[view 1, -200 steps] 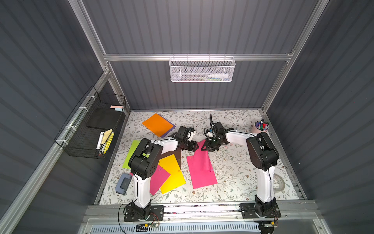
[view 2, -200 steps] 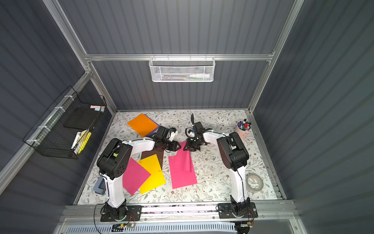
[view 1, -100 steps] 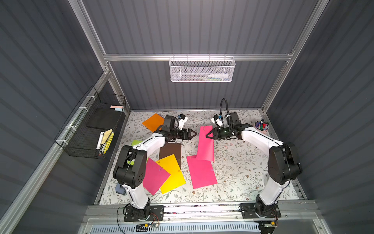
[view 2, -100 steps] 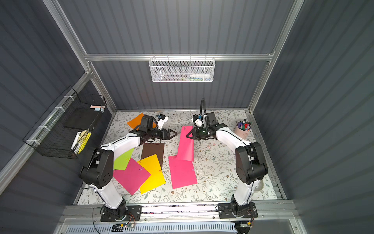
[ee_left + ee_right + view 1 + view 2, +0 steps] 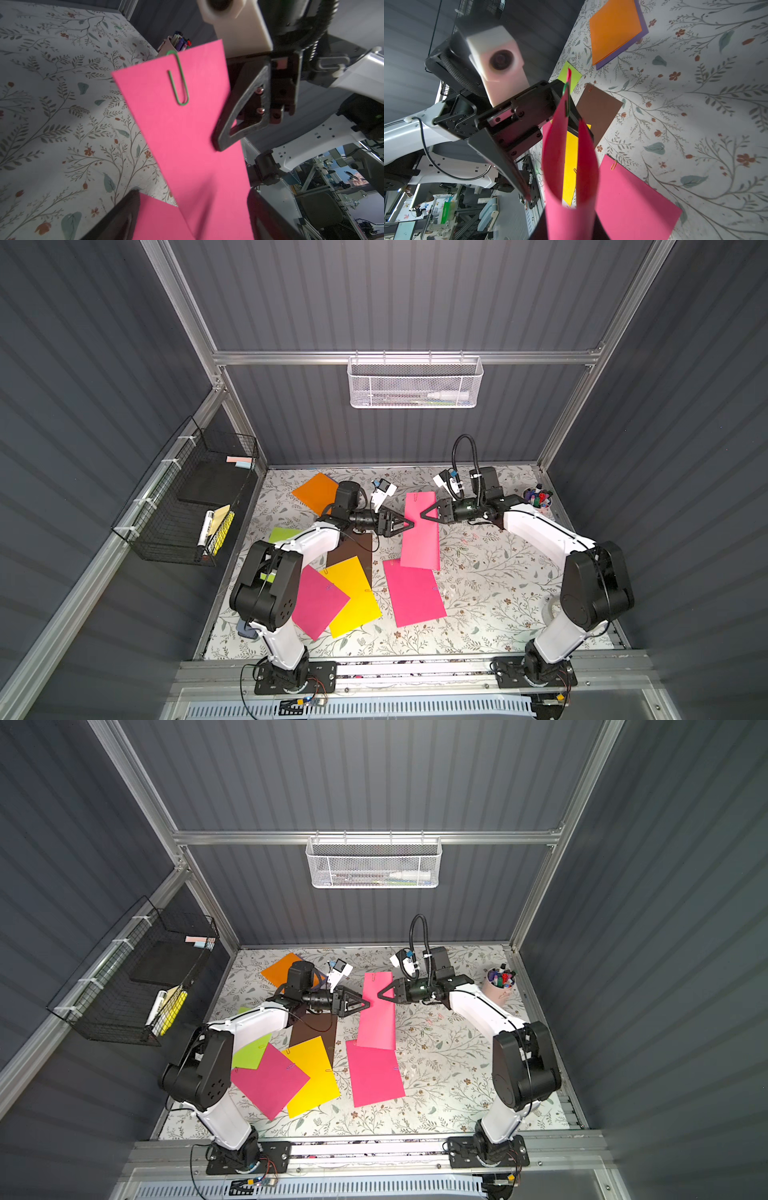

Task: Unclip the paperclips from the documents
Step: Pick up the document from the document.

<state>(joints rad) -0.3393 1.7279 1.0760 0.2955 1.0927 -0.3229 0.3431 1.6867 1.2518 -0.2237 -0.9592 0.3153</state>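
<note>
Within the last second both arms have risen from the table. The left gripper (image 5: 410, 523) now stands wide open, its jaws straddling the left edge of the lifted pink sheet (image 5: 420, 539). The green paperclip (image 5: 178, 83) still sits on the sheet's far edge, so the pull remains to be done. The right gripper (image 5: 424, 516) pinches the sheet's right edge. In both top views the clip is barely a speck, and I cannot tell whether the left jaws touch the paper.
</note>
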